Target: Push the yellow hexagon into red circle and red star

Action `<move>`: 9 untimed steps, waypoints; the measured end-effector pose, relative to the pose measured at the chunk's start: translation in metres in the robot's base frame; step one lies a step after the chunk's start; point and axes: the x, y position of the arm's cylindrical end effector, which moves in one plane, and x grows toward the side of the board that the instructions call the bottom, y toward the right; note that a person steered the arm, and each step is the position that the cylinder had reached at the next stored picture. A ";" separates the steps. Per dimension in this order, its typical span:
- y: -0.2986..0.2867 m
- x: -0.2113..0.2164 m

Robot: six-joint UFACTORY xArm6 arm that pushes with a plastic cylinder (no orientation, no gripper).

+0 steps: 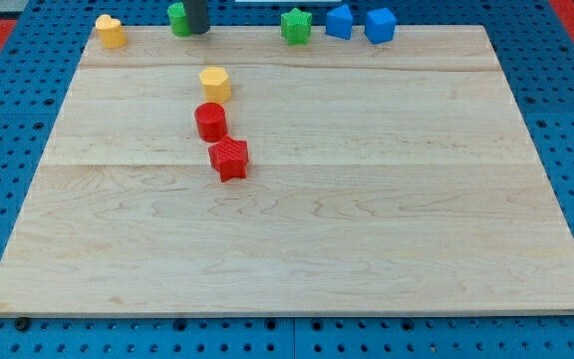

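Carried no jaws to open or shut, only a bare rod; rested my tip (198, 31) at the view's top, just beside a green block (178, 18). Lay on the wooden board (367, 249): yellow hexagon (215, 84) just above red circle (210, 121), red star (229, 159) below that. Risked an off-centre shove from above, likely to have slid the hexagon past the circle or split the red pair.
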 end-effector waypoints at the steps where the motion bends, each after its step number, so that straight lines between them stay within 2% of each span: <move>1: 0.005 0.006; 7: 0.022 0.008; 9: 0.010 0.073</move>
